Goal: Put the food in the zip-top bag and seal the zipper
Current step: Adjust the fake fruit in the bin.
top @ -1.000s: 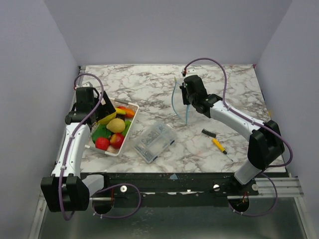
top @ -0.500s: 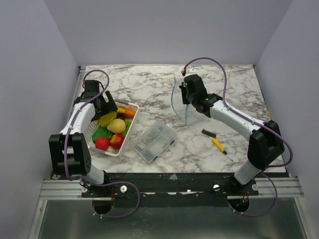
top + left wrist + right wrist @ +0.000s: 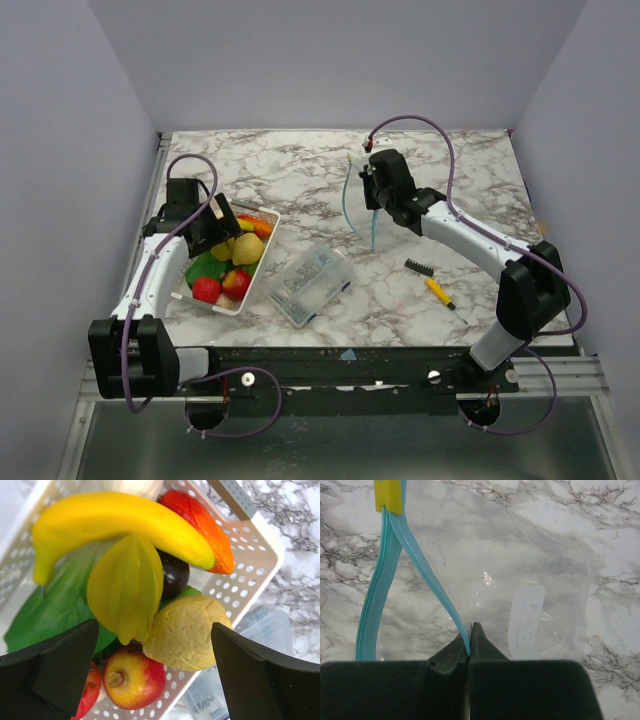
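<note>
The left gripper [image 3: 155, 650] stood wide open with nothing between its 2 fingers [image 3: 60, 665], poised right over the food [image 3: 150, 605] heaped in a white tray [image 3: 250, 565]. Directly beneath it lay a ribbed yellow fruit [image 3: 125, 587], with a lumpy lemon [image 3: 187, 632] and a red apple [image 3: 132, 677] toward its near side. A banana [image 3: 125, 522] and an orange-red piece [image 3: 200, 522] lay beyond.

The right gripper [image 3: 469, 642] was clamped shut on 1 strand of the zipper [image 3: 427, 580], so the zip-top bag [image 3: 520, 580] hung from its fingertips above the marble table [image 3: 290, 170], well apart from the tray. The bag's mouth gaped: the other blue strand bowed away to that gripper's left, and both met at a yellow clip [image 3: 387, 495].
</note>
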You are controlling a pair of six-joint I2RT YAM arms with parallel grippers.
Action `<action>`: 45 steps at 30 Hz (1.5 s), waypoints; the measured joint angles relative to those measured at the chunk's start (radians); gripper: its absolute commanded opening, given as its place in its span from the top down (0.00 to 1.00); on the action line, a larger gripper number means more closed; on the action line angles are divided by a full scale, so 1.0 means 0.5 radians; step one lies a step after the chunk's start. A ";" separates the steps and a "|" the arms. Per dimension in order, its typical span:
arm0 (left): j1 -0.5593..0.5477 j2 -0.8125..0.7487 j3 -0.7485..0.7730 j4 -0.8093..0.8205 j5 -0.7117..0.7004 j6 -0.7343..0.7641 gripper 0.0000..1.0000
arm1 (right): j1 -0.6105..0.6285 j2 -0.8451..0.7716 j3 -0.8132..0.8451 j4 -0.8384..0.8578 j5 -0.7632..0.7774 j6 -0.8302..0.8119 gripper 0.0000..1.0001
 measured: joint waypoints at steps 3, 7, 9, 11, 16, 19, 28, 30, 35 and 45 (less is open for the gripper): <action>0.000 0.063 0.108 -0.065 -0.110 0.044 0.10 | 0.000 0.002 0.001 0.000 0.000 0.001 0.99; 0.000 0.154 0.280 -0.078 -0.277 0.131 0.27 | 0.001 0.015 0.005 -0.002 -0.001 0.002 0.99; 0.000 0.222 0.385 -0.083 -0.374 0.185 0.38 | 0.001 0.024 0.005 -0.004 -0.001 0.002 0.99; 0.002 0.330 0.512 -0.093 -0.505 0.257 0.40 | 0.001 0.032 0.008 -0.007 -0.001 0.002 0.99; 0.024 0.665 0.784 -0.105 -0.596 0.436 0.50 | 0.000 0.037 0.014 -0.008 -0.011 0.002 0.99; 0.033 0.829 0.869 -0.105 -0.488 0.505 0.54 | 0.000 0.053 0.035 -0.008 -0.024 0.004 1.00; 0.027 1.056 0.932 -0.228 -0.278 0.567 0.59 | 0.000 0.064 0.038 -0.021 -0.047 0.004 0.99; 0.027 1.051 0.930 -0.246 -0.236 0.563 0.59 | 0.000 0.064 0.038 -0.021 -0.048 0.004 1.00; 0.027 0.894 0.743 -0.222 -0.114 0.524 0.59 | 0.000 0.064 0.038 -0.024 -0.051 0.004 0.99; 0.027 0.591 0.520 -0.317 -0.002 0.442 0.53 | 0.000 0.072 0.064 -0.050 -0.054 0.004 0.99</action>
